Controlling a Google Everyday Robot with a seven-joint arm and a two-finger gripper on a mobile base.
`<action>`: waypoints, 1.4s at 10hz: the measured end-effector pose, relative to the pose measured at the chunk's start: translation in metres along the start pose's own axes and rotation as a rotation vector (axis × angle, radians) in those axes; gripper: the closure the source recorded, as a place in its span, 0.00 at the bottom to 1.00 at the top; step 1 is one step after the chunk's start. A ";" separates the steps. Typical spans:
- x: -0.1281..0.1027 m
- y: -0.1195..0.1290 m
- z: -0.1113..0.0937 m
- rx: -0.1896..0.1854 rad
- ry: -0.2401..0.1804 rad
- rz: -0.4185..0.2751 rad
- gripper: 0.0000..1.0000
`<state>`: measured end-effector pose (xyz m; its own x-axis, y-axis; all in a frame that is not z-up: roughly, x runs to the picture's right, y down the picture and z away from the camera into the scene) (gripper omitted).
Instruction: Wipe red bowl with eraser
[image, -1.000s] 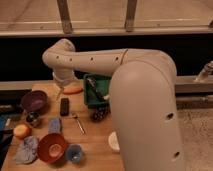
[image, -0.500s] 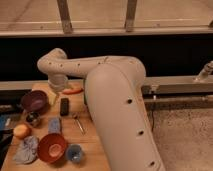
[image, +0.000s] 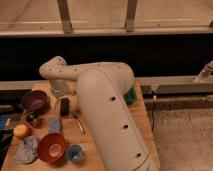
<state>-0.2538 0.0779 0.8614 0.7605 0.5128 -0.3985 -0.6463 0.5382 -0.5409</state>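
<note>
I am working in what seems an office or lab room, my gripper (image: 59, 93) hanging at left centre over a wooden table (image: 141, 117), speckled carpet (image: 182, 135) lying lower right, metal-framed windows (image: 97, 14) running along the top.

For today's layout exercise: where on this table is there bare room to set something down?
Bare table between sponge, utensil and blue cup. Crowded left: purple bowl, metal cup, fruit, cloth, red bowl. Gripper hangs near eraser.
</note>
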 end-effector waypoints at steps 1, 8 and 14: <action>0.000 0.000 0.000 0.000 -0.001 0.001 0.20; -0.007 -0.005 0.037 -0.001 0.039 0.165 0.20; -0.017 -0.007 0.036 0.030 -0.100 0.186 0.20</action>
<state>-0.2646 0.0897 0.8986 0.6185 0.6685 -0.4130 -0.7780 0.4469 -0.4417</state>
